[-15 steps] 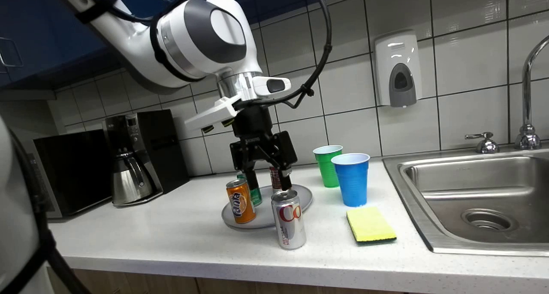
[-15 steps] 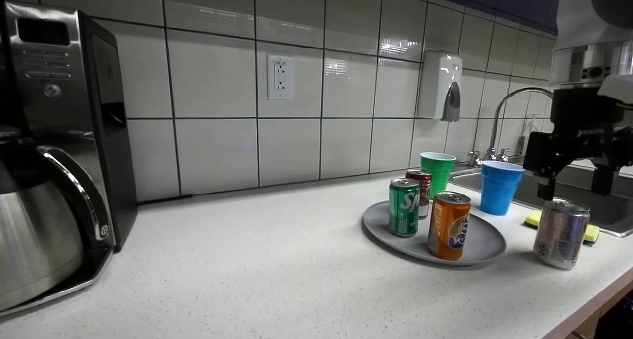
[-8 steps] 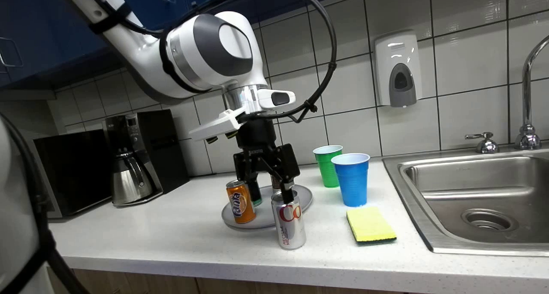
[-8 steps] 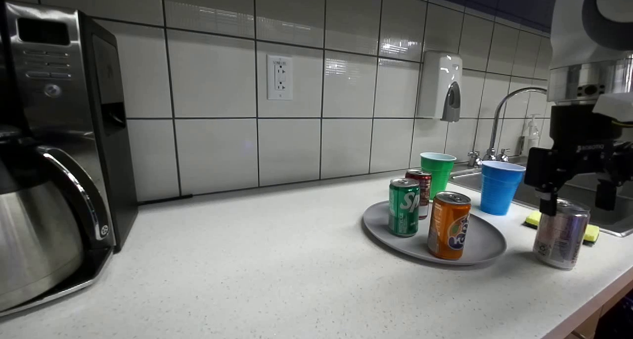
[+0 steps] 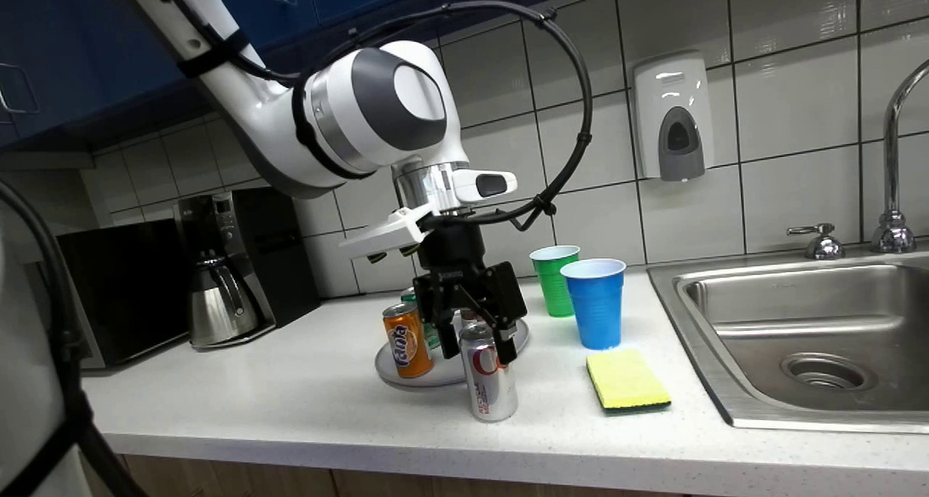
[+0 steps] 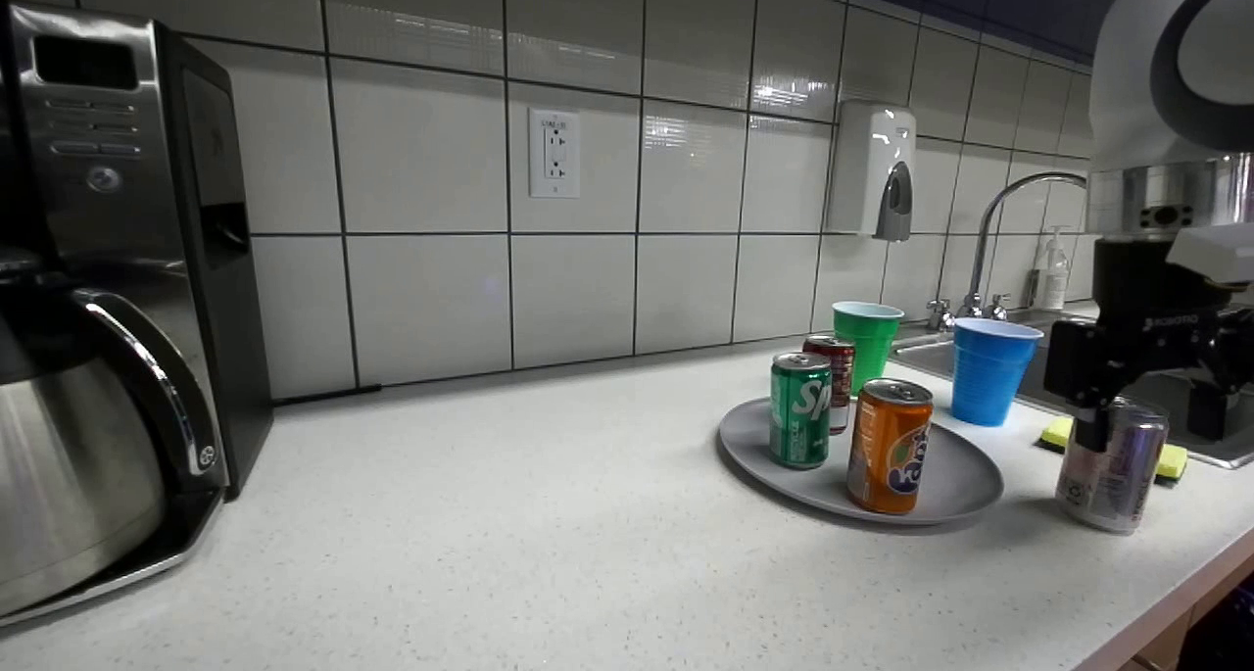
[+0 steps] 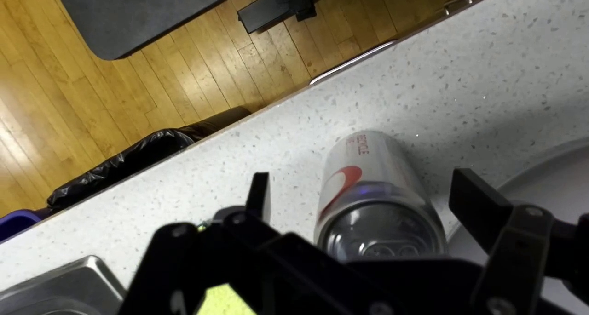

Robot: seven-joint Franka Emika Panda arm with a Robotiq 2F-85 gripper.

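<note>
The fingers (image 7: pixel 478 207) are spread with a gap on each side of the silver can (image 7: pixel 379 191), which stands upright near the front edge of the surface (image 6: pixel 441 514), just beside the gray plate (image 6: pixel 960 470).

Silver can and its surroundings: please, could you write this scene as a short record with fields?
tool: jaws open, one on either side of silver can, gap on each side in wrist view
silver can: upright on counter, not held
plate: orange can, green can, red can, all upright
blue cup: upright, near green cup
sponge: yellow, flat, beside sink
</note>
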